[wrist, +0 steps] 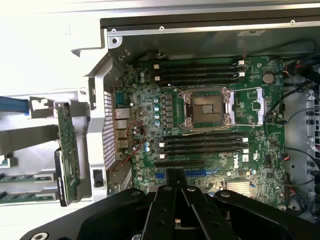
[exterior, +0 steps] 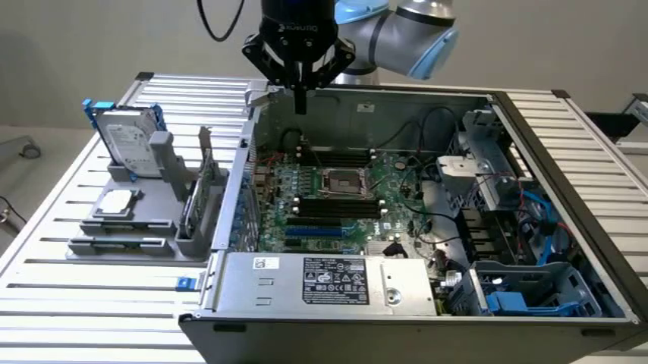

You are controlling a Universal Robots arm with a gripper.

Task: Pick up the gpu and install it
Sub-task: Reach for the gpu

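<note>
The gpu (exterior: 206, 184) stands on edge in a grey holder (exterior: 127, 244) at the exterior view's left, just outside the open computer case (exterior: 526, 152). It appears in the wrist view as a thin green board with a silver bracket (wrist: 68, 150). My gripper (exterior: 300, 105) hangs high over the inside of the case, well above and apart from the gpu. Its fingers are shut together with nothing between them, and the tips (wrist: 175, 175) point down over the motherboard (wrist: 210, 125).
A silver hard drive with a blue frame (exterior: 132, 140) stands in the same holder. Inside the case are the CPU socket (exterior: 341, 180), black memory slots (wrist: 200, 72), blue and black expansion slots (exterior: 316, 226), cables (exterior: 445, 220) and a power supply (exterior: 324, 282) at the front.
</note>
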